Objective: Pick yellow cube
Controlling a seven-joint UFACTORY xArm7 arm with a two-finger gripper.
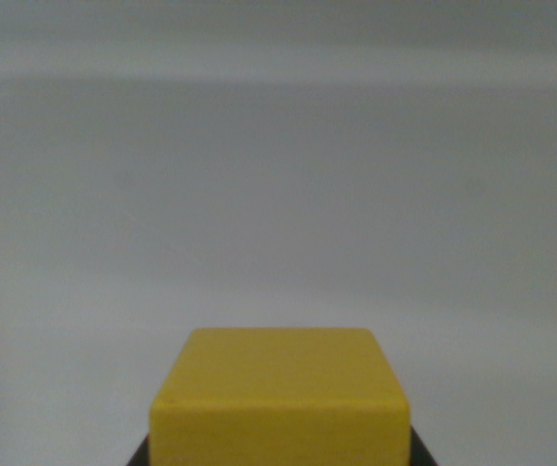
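Pale grey surface (278,214) filled nearly the whole wrist view, blurred, with a lighter band and a faint curved edge near the top. At the bottom centre sat the yellow cube (280,403), close to the lens, its top face and front face both showing, its lower part cut off by the frame. Dark slivers (141,454) showed just beside its lower corners on either side. My fingers were closed on it.
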